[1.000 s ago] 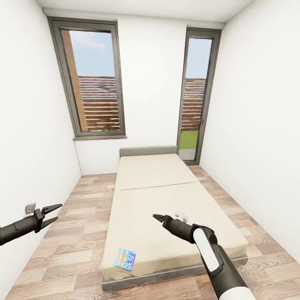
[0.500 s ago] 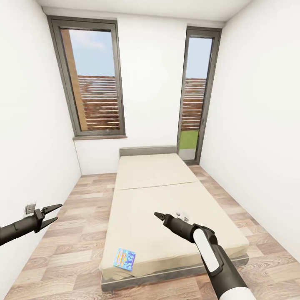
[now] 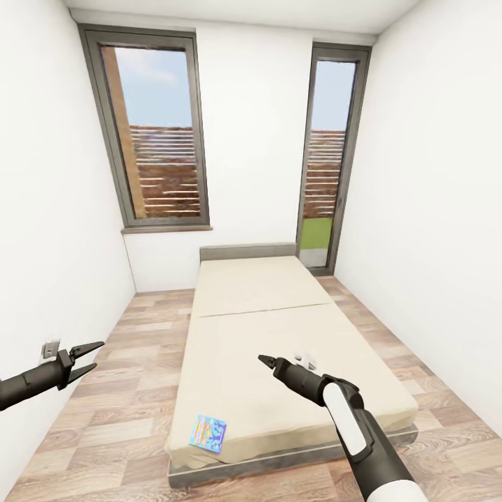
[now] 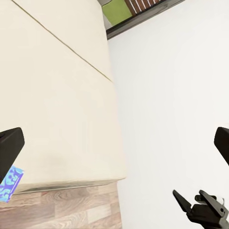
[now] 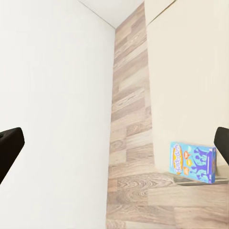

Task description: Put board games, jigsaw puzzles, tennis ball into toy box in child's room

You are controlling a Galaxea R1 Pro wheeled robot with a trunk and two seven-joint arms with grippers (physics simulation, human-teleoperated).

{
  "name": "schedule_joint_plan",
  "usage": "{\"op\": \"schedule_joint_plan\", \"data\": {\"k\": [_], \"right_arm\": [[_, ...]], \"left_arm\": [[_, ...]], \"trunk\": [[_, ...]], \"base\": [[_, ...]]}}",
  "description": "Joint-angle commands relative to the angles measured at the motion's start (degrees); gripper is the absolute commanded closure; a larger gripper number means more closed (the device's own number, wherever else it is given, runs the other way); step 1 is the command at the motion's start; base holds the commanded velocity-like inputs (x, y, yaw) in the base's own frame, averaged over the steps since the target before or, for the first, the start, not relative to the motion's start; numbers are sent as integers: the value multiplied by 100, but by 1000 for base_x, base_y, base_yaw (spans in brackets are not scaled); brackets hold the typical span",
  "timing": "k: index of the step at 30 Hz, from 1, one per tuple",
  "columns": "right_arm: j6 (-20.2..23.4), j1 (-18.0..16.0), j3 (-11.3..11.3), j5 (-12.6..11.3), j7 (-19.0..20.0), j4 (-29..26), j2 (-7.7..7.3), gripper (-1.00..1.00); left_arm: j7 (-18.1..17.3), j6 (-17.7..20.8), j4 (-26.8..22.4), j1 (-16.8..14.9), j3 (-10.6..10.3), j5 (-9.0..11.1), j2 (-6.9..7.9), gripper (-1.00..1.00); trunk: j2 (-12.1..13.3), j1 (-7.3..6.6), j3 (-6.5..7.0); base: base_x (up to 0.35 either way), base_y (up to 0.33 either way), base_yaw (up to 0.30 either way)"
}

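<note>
Black pointed tools [image 3: 89,355], dark forearms, white-shelled rt arm [image 3: 362,446]

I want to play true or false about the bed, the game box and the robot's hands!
1. A blue game box lies on the bed. True.
2. The box sits near the headboard. False: it is at the foot corner, on the robot's left.
3. The left gripper holds the box. False: its fingers are open and empty, over the floor.
4. The right gripper hangs over the bed. True.
5. Two windows are in the far wall. True.
</note>
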Motion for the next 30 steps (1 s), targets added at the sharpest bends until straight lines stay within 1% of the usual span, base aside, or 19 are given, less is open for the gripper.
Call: {"op": "schedule_joint_plan", "data": {"k": [1,11,20,24,26,30], "right_arm": [[25,-4,-7,6,14,-3,3,-100],[25,-4,-13,6,14,-11,-22,-100],[27,-2,-21,-19,14,-21,-14,-100],[33,41,-52,-40,12,-150,-29,-100],[34,53,-76,-49,7,-211,-36,-100],[37,61,-96,-58,5,-254,-26,-100]], "left_arm": [[-16,33,2,-5,7,3,1,-100],[-46,63,2,-4,6,12,-7,-100],[-60,74,2,-4,6,15,-7,-100],[-64,75,2,-3,6,19,-7,-100],[-61,75,4,-5,6,18,-24,-100],[-53,75,5,-3,1,4,-126,-100]], "trunk": [[-50,24,-29],[-451,244,-208],[-812,442,-370],[-973,529,-442],[-1053,573,-477],[-1213,661,-549]], "base": [[0,0,0],[0,0,0],[0,0,0],[0,0,0],[0,0,0],[0,0,0]]}}
